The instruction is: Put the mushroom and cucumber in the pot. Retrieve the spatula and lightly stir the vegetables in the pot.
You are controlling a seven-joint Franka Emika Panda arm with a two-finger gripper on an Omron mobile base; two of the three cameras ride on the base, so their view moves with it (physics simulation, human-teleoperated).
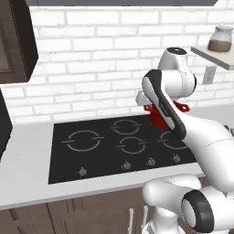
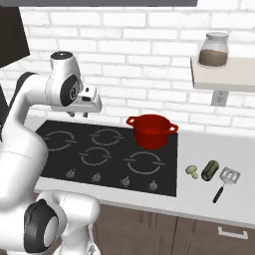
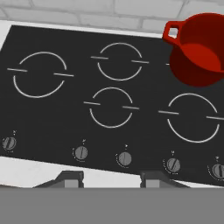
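The bright-red pot (image 2: 152, 130) stands on the back right burner of the black cooktop; it also sits in the upper right of the hand view (image 3: 199, 50), and it looks empty. On the counter right of the cooktop lie a pale mushroom (image 2: 191, 171), the small green cucumber (image 2: 210, 170) and a spatula (image 2: 226, 180) with a black handle. My gripper (image 2: 79, 114) hovers high over the back left part of the cooktop, well left of the pot. Its fingertips (image 3: 70, 177) stand wide apart with nothing between them, so it is open. In the left base view my arm covers most of the pot (image 1: 156, 119).
The cooktop (image 2: 55, 162) has several burners and a row of knobs (image 3: 124, 158) along its front edge. A wall shelf (image 2: 224, 74) with a glass jar (image 2: 214, 50) hangs above the vegetables. A dark cabinet (image 1: 13, 41) hangs at the far left.
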